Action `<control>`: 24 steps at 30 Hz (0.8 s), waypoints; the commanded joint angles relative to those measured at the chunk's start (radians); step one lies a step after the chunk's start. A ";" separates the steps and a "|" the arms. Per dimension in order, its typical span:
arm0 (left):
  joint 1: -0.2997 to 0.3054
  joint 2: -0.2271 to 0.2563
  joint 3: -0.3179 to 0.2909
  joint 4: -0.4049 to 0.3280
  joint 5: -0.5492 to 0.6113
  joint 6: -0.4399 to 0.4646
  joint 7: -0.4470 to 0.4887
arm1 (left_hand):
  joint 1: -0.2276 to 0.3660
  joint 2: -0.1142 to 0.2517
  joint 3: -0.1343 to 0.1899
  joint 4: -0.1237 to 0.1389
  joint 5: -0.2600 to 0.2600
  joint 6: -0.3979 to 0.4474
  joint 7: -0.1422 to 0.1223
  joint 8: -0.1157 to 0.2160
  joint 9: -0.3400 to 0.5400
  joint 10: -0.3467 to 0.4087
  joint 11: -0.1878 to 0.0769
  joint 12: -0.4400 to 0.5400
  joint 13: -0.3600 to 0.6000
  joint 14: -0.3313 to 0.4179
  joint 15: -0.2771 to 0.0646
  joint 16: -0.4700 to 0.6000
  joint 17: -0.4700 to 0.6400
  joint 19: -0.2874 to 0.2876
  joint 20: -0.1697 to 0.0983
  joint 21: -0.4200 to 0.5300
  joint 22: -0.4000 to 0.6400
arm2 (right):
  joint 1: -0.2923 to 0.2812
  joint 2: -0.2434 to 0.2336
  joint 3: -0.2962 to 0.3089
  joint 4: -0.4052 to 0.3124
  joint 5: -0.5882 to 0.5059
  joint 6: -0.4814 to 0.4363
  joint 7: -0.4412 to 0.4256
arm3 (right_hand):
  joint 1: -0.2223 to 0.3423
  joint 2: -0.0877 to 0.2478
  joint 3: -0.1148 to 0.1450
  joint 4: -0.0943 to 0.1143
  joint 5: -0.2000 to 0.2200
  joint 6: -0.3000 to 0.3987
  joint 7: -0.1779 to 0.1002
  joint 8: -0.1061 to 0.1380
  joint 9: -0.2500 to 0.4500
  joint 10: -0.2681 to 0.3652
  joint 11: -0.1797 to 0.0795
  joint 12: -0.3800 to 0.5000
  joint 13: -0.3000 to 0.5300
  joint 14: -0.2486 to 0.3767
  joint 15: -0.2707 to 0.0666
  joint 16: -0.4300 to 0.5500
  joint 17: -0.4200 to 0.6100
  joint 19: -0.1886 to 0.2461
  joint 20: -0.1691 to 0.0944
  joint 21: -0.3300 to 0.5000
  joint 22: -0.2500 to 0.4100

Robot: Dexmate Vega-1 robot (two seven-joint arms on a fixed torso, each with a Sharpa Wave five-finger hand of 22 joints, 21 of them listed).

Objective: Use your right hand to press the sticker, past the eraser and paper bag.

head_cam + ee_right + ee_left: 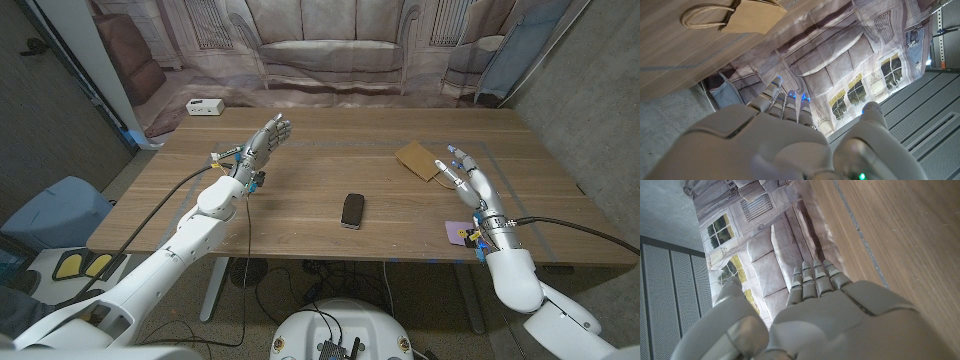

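In the head view the right hand (472, 184) stands over the table's (320, 165) right side, fingers straight and apart, holding nothing. The brown paper bag (418, 159) lies just left of its fingertips; the dark eraser (352, 210) sits mid-table, well apart. A purple sticker (459, 232) lies at the near edge beside the wrist. The left hand (262, 143) is raised a little left of the middle, fingers extended, empty. No writing is readable.

In the left wrist view, the left hand's fingers (815, 280) lie together, straight.

In the right wrist view, the bag's handle (707, 16) loops over bare wood.

Both the left hand (262, 140) and right hand (470, 183) hover empty, fingers extended.
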 commanded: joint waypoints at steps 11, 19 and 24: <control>-0.008 -0.009 0.011 0.007 -0.002 0.005 -0.012 | -0.011 0.002 -0.002 -0.006 -0.002 -0.002 0.005 -0.001 0.003 -0.003 0.002 -0.003 0.002 -0.006 -0.001 0.003 0.003 -0.003 -0.001 0.000 0.005 | 0.200 0.010 -0.071 0.161 0.221 0.135 0.185 | 0.005 -0.003 0.002 0.000 0.006 0.002 0.027 -0.017 0.000 -0.004 0.001 -0.009 0.002 0.010 0.014 -0.002 0.003 0.012 0.009 -0.010 0.002; -0.005 -0.011 0.010 0.007 -0.007 0.006 -0.012 | -0.011 0.002 -0.002 -0.006 -0.002 -0.002 0.005 0.000 0.003 -0.002 0.001 -0.002 0.002 -0.007 -0.001 0.003 0.003 -0.003 0.000 0.000 0.005 | 0.281 0.010 -0.113 0.218 0.298 0.141 0.250 | 0.015 0.000 0.006 -0.003 0.007 0.011 0.032 -0.017 0.000 -0.012 0.011 -0.017 0.002 0.009 0.021 -0.008 0.001 0.021 0.023 -0.013 0.001; -0.003 -0.012 0.007 0.010 -0.009 0.001 -0.010 | -0.012 0.002 -0.002 -0.007 -0.002 -0.003 0.005 0.000 0.003 -0.002 0.000 -0.002 0.002 -0.007 -0.001 0.003 0.003 -0.004 0.000 0.000 0.005 | 0.321 0.020 -0.133 0.257 0.344 0.156 0.272 | 0.018 0.000 0.007 -0.004 0.007 0.025 0.023 -0.014 0.000 -0.012 0.014 -0.020 0.002 0.009 0.028 -0.010 0.001 0.022 0.026 -0.016 0.001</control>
